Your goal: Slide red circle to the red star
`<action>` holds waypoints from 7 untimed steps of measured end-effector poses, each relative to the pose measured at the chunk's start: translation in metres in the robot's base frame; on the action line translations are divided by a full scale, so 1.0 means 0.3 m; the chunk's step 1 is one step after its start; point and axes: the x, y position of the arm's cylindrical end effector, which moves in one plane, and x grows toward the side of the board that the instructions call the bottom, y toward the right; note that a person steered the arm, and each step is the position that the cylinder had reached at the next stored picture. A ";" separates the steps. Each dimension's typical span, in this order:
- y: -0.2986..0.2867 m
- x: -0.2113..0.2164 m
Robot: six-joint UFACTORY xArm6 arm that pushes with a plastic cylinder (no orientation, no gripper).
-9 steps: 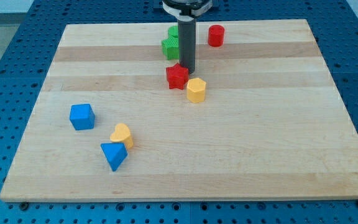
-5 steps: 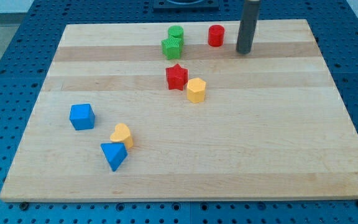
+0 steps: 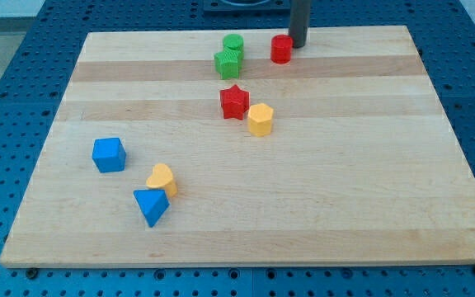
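Observation:
The red circle [image 3: 281, 49] stands near the top edge of the wooden board, right of centre. My tip [image 3: 298, 44] is at the circle's upper right side, touching it or nearly so. The red star [image 3: 234, 101] lies lower and to the left, about a quarter of the way down the board. A yellow hexagon block [image 3: 260, 120] sits against the star's lower right side.
Two green blocks [image 3: 229, 58] sit together left of the red circle, above the star. A blue cube [image 3: 109, 154], a yellow heart [image 3: 162, 179] and a blue triangle [image 3: 151, 206] lie at the lower left. The board [image 3: 369, 181] rests on a blue pegboard table.
My tip went from beside the red star to the right of the circle, then up to its upper right side. The red circle has shifted slightly to the left and down.

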 end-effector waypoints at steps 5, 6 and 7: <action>-0.160 0.185; -0.203 0.193; -0.264 0.281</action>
